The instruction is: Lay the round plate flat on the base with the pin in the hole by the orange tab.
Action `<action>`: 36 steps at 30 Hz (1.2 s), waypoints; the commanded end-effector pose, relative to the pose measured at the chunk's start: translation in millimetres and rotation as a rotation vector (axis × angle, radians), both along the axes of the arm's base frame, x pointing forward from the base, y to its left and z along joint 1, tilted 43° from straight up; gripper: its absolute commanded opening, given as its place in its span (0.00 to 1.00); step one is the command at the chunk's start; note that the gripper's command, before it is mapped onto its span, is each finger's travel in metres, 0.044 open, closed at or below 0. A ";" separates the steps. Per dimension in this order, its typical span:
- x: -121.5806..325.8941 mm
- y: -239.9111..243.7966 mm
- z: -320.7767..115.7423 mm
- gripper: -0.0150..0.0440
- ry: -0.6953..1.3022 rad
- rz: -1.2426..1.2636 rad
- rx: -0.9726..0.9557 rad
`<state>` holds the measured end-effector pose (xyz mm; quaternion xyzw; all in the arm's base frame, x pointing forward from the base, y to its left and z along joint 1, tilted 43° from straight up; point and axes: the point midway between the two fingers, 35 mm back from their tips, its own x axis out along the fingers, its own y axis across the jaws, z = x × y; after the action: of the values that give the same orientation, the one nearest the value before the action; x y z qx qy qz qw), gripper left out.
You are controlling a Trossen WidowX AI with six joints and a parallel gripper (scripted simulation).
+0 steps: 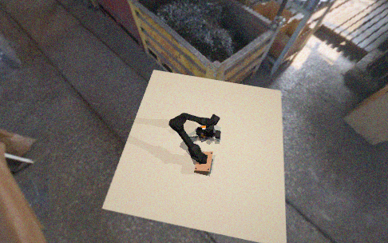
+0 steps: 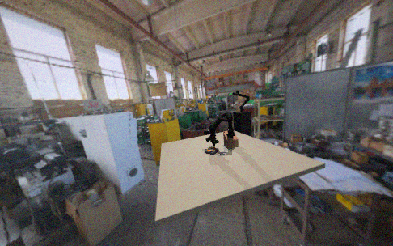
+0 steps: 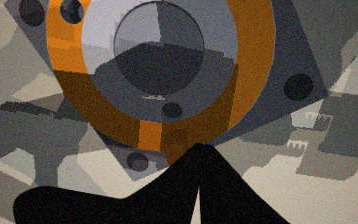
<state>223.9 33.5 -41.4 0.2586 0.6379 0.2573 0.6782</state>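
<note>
Wrist view had the orange round plate [image 3: 252,60] on its grey post [image 3: 157,47], over the square grey base [image 3: 290,75], tab [image 3: 150,136] pointing at the camera with a small hole [image 3: 172,110] just above it. Gripper [image 3: 198,150] sat just beside the tab, jaws fully shut on nothing. Assembly was near the table [image 1: 234,192] centre, closer to the far edge.

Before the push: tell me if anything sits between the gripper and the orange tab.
Nothing visible does. The shut gripper hangs just short of the orange tab on the round plate, with only open space between them.
</note>
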 end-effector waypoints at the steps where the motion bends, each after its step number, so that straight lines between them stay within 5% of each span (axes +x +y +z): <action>1: -4.5 4.5 2.2 0.25 0.007 -0.003 0.006; 36: -4.6 34.6 33.1 0.25 0.007 -0.003 0.008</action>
<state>216.7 64.9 -12.4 0.2613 0.6397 0.2576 0.6754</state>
